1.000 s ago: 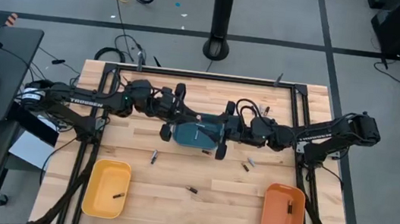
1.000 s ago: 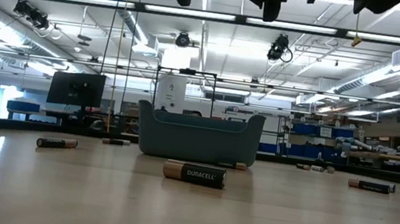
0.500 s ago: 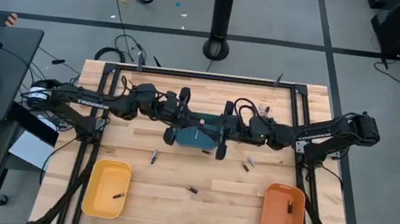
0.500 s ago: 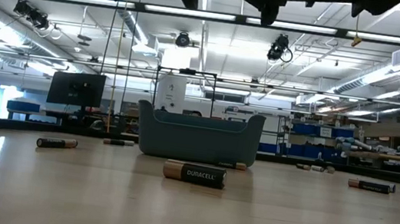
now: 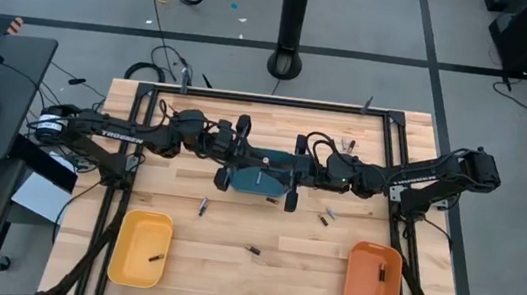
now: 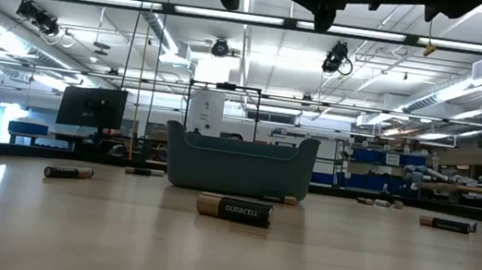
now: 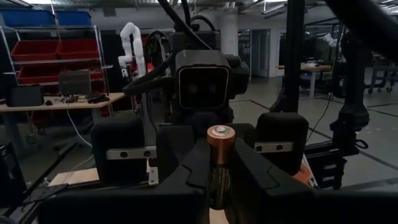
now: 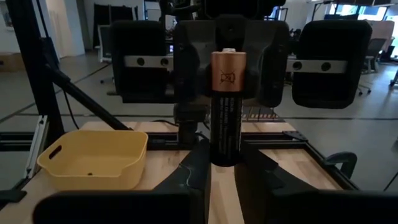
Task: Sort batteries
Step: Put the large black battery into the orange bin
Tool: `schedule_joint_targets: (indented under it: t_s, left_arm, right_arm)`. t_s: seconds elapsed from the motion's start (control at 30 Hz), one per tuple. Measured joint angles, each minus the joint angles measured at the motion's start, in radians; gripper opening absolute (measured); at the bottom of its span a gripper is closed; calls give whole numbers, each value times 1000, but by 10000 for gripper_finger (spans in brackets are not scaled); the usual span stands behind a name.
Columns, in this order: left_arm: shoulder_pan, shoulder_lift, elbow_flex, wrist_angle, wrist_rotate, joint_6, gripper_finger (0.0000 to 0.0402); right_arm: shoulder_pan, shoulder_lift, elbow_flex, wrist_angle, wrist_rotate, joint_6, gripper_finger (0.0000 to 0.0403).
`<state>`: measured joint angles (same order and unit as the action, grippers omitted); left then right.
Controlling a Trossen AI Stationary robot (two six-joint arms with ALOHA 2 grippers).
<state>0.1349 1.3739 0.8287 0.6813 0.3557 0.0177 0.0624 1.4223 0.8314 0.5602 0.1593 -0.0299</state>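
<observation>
On table: several loose batteries (image 5: 254, 251), three bins (image 5: 258, 178).

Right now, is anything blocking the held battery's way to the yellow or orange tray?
Nothing visible does. Both grippers, left and right, hold the same battery above the grey bin; only loose batteries lie between them and the yellow tray or orange tray.

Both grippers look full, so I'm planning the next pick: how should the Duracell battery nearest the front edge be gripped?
Grip the Duracell battery across the middle of its dark body, coming straight down from above. It lies flat on the table with nothing touching it, so set the fingers across its long axis on the curved sides, not on its ends.
</observation>
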Motion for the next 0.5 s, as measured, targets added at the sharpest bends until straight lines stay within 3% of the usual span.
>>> schedule_joint_targets:
  t_s: [0.33, 0.5]
  left_arm:
    - [0, 0, 0, -3, -9, 0, 95]
    - [1, -6, 0, -6, -21, 5, 118]
  right_arm:
    - [0, -30, 0, -32, 1, 0, 58]
    - [9, -105, 0, -139, 40, 0, 58]
